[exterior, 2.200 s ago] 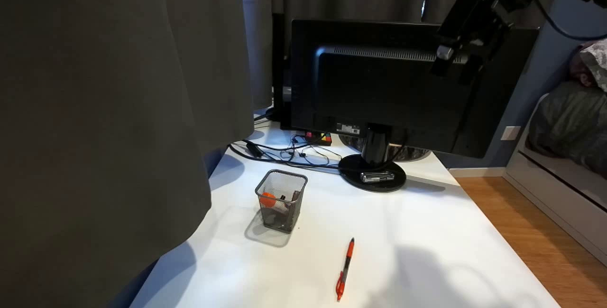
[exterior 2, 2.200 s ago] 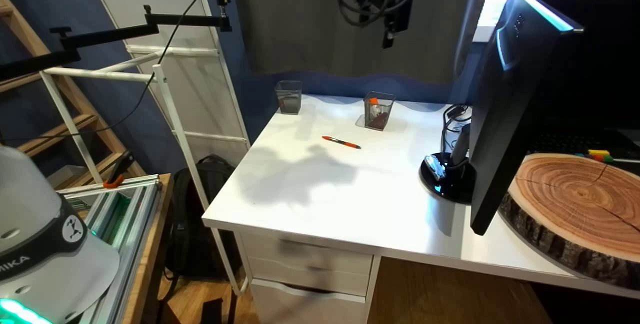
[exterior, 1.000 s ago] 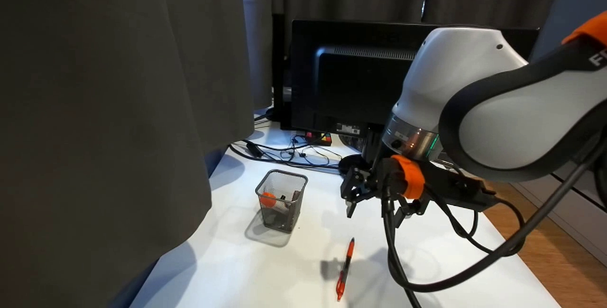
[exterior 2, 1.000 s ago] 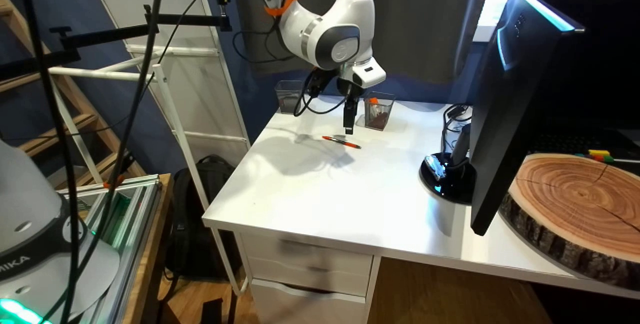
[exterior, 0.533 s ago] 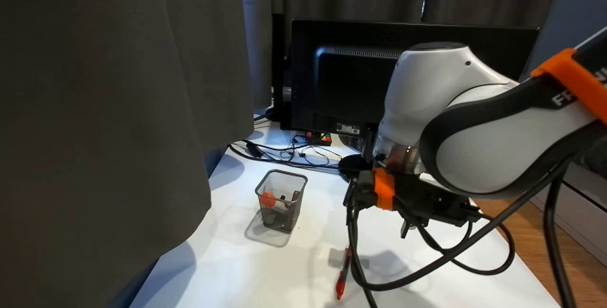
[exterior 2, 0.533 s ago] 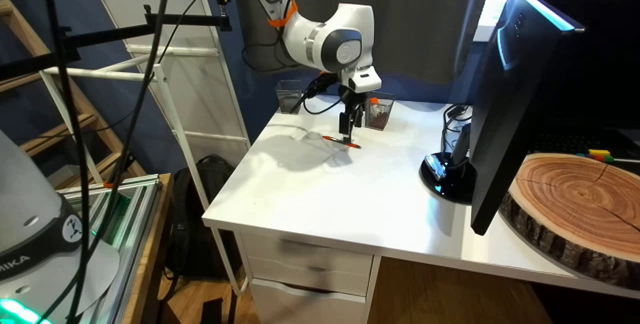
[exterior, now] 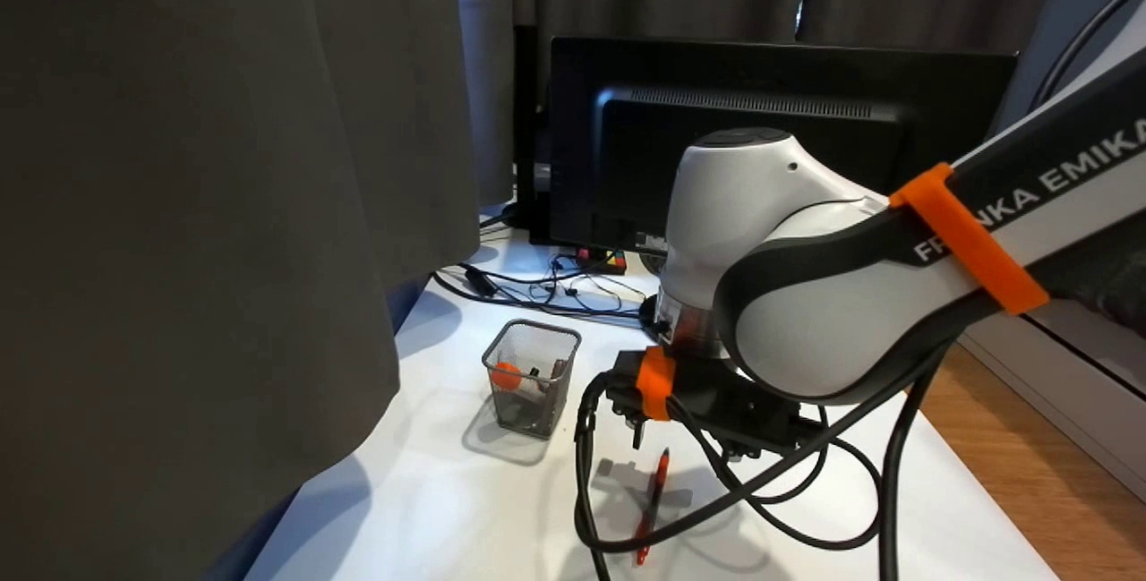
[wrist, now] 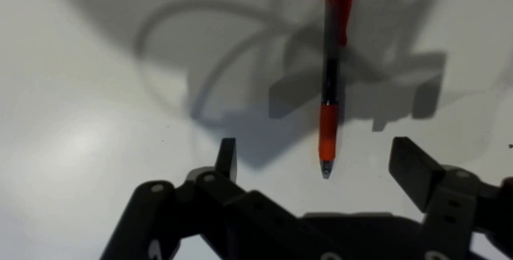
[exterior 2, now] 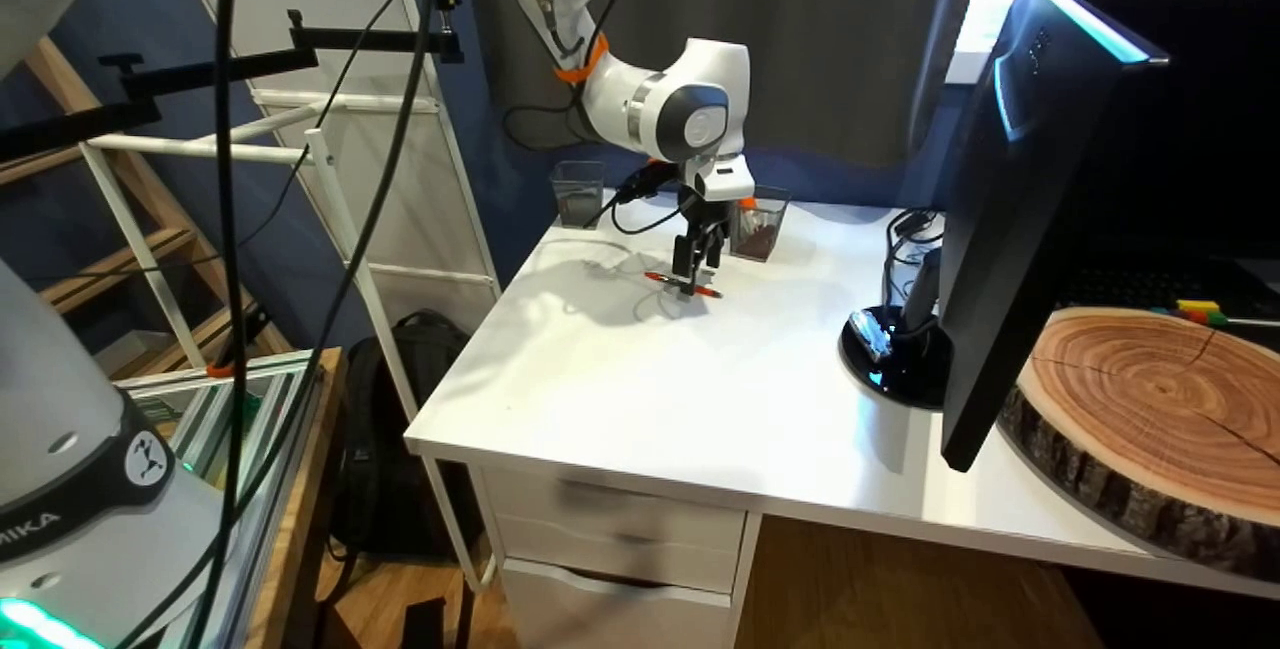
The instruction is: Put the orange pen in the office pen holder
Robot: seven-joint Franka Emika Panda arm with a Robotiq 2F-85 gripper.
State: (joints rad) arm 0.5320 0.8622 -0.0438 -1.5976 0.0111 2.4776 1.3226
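Since the orange pen (wrist: 330,77) would pinch best across its slim width, you likely have the hand (wrist: 314,152) turned so, jaws wide apart, gripping nothing. The pen lies on the counter (exterior 2: 760,379) below, near the mesh pen holder (exterior: 535,353); in the wrist view its tip shows between the jaws, the clip end beyond them.

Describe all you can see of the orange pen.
The orange pen is slim, straight and plastic-looking, with an orange-red grip and top, a clip, a grey and black barrel and a grey tip. It lies flat on the white desk, ungripped; in the wrist view its tip shows between the open jaws of the gripper, apart from both.
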